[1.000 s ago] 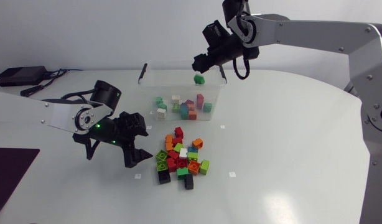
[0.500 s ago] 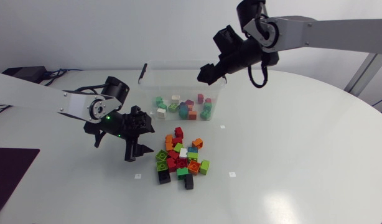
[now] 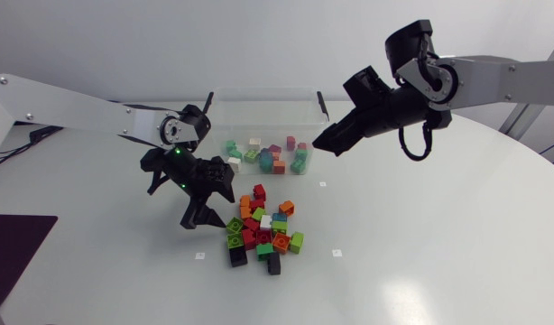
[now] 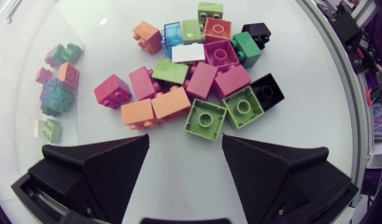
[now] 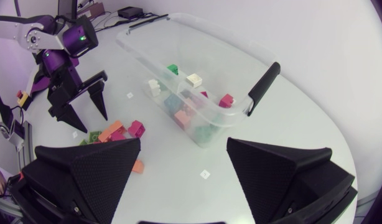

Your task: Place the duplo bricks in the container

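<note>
A pile of duplo bricks (image 3: 263,230) in red, green, orange, black and white lies on the white table, in front of the clear container (image 3: 216,117). Several bricks sit inside the container. My left gripper (image 3: 209,206) hangs just left of the pile, open and empty, fingers pointing down. In the left wrist view the pile (image 4: 203,81) lies just ahead of the open gripper (image 4: 185,146), a light green brick (image 4: 205,118) nearest. My right gripper (image 3: 324,144) hovers beside the container's right end, open and empty. The right wrist view shows the container (image 5: 237,93) ahead of that gripper (image 5: 183,149).
Black handles (image 3: 207,104) stick up at both ends of the container. A dark mat (image 3: 15,244) lies at the table's left front edge. Small white markers (image 3: 337,254) dot the table around the pile.
The right gripper let a green brick fall into the container, opened, then moved right and down past the container's end. The left gripper turned beside the pile, its fingers narrowing a little.
</note>
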